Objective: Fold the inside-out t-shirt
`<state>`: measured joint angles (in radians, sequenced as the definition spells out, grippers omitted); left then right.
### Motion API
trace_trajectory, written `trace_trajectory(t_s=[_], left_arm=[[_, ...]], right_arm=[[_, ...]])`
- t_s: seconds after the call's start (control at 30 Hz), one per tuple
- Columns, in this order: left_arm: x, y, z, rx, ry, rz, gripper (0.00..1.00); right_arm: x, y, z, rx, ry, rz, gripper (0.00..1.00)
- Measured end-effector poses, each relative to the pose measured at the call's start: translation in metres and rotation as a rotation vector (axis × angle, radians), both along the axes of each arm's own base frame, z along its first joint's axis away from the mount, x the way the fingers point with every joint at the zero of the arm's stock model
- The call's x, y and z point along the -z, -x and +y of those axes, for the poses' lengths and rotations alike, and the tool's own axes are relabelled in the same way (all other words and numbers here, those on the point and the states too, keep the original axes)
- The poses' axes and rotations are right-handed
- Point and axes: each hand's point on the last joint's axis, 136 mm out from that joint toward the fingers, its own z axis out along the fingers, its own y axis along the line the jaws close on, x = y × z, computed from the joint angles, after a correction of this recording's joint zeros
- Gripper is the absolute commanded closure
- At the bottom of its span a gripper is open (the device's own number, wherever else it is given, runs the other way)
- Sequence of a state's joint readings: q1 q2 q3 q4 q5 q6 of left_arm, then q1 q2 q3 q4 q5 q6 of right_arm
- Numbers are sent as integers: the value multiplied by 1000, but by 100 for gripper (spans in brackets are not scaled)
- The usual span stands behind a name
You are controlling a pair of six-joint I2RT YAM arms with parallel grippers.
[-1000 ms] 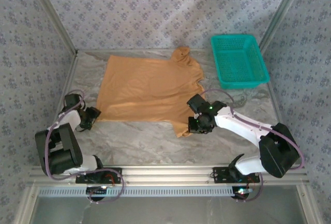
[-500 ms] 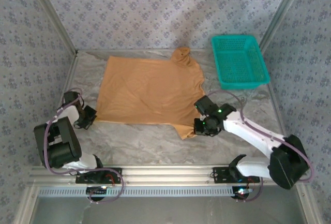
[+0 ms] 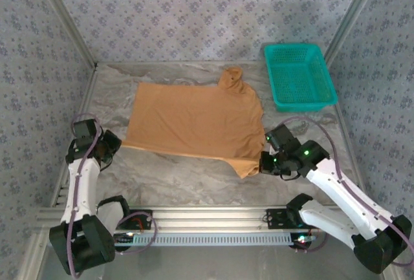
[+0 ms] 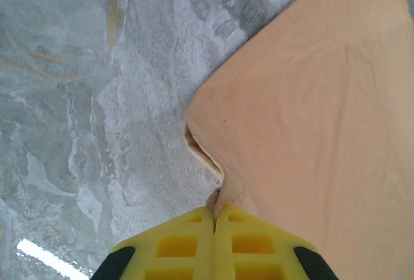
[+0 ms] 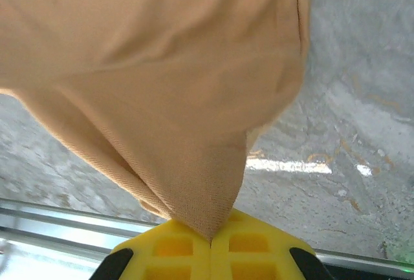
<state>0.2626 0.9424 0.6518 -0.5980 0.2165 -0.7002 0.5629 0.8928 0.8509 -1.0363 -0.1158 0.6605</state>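
Tabletop (image 3: 187, 176) of grey marbled surface is carrying one garment and one container between my two arms. On it the inside-out t-shirt (image 3: 194, 121) is lying spread mostly flat, tan all over, with one bunched lump of cloth sticking up at its far edge, near the container. That container, a single teal mesh basket (image 3: 301, 103), is sitting at the far right of the table, apart from the shirt, and its mesh floor is showing bare from wall to wall.

I am pinching the shirt at two points. My left gripper (image 3: 115, 145) is sitting at the near-left corner; in its wrist view (image 4: 214, 212) the yellow jaws are pressed together with a small tuck of the shirt's edge caught between them. My right gripper (image 3: 262, 163) is clamping the near-right corner; in its own wrist view (image 5: 210, 231) the cloth is narrowing to a point that is running into the closed jaws.
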Motion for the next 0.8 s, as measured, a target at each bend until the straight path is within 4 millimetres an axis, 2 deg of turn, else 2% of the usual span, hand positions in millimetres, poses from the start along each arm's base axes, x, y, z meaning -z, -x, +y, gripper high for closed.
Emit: trace_trajectory(t_s=[0.1,0.2,0.33,0.5,0.63,0.8], left_arm=[[10,-2,-6,24,11,59,100],[11,-13,-11,56,-1,86,100],[6,-40,-20,103,-26,87,100],[21,-65,-23,131,-53,142,100],[34,-82,-16,131,-85,195,100],[37,-108,-9,138,-114,211,100]], right_arm=[[-19,-25,-2,46,-13,-35,100],[-23,-54,-1,75,-10,-40,100],[-10,-82,9,62,2,-6,100],[8,-99,18,34,10,38,100],[17,-115,15,44,22,53,100],[27,-137,5,78,35,79,100]])
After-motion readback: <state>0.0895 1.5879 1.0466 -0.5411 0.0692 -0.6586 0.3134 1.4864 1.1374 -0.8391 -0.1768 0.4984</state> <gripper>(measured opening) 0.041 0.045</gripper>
